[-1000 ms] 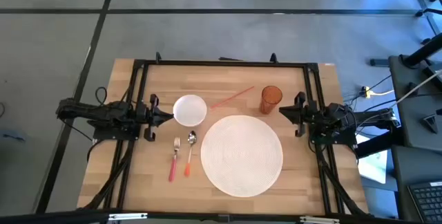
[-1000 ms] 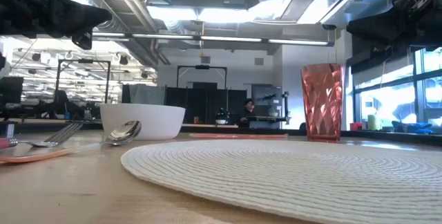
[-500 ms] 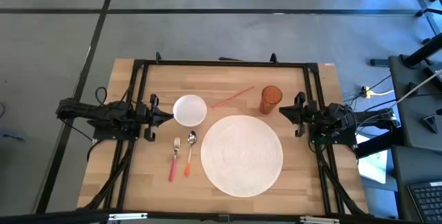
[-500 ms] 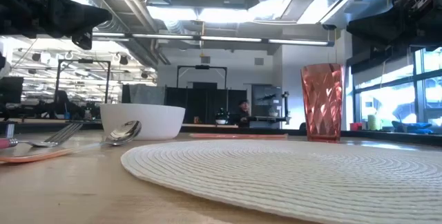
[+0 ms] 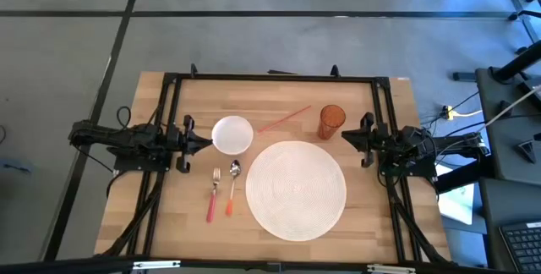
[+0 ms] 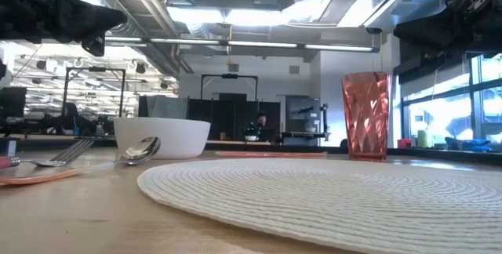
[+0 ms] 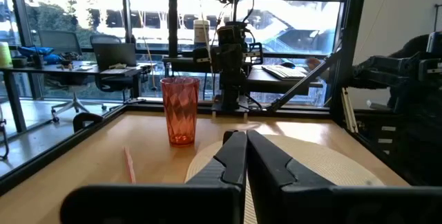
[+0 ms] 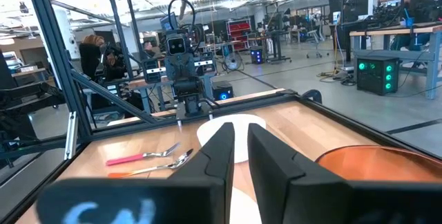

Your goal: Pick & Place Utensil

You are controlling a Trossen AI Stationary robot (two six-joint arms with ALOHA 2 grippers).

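Observation:
A pink-handled fork [image 5: 215, 191] and an orange-handled spoon [image 5: 232, 185] lie flat side by side on the wooden table, left of the round white placemat [image 5: 296, 189]. In the right wrist view the fork [image 8: 141, 157] and spoon [image 8: 162, 164] show beyond the fingers. My left gripper [image 5: 206, 143] hovers shut at the table's left side, beside the white bowl [image 5: 232, 134]. My right gripper [image 5: 345, 136] hovers slightly open at the right side, close to the orange cup [image 5: 331, 120]. Neither touches anything.
The white bowl stands just beyond the utensils, toward the far edge. A thin pink stick [image 5: 283, 119] lies between the bowl and the orange cup. A black frame [image 5: 270, 78] runs around the table. People show in the room beyond.

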